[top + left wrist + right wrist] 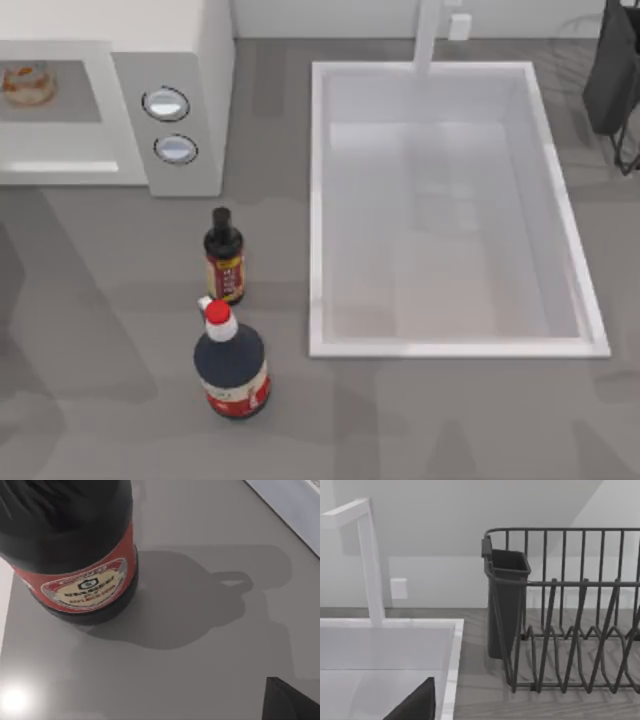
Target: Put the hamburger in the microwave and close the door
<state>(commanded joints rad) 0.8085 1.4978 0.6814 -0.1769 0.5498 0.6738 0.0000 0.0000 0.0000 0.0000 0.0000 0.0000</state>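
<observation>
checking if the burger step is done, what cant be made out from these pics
- Microwave, top view: its left part is cut off by the picture's edge.
- Hamburger, top view: sits in the microwave's window area at the picture's edge, too small to see detail.
- Big bottle, left wrist view: top cut off by the picture's edge.

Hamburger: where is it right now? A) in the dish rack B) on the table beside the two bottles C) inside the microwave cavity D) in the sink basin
C. The top view shows the hamburger sitting on the grey floor inside the microwave, left of the knob panel, well away from the sink and the two bottles.
</observation>
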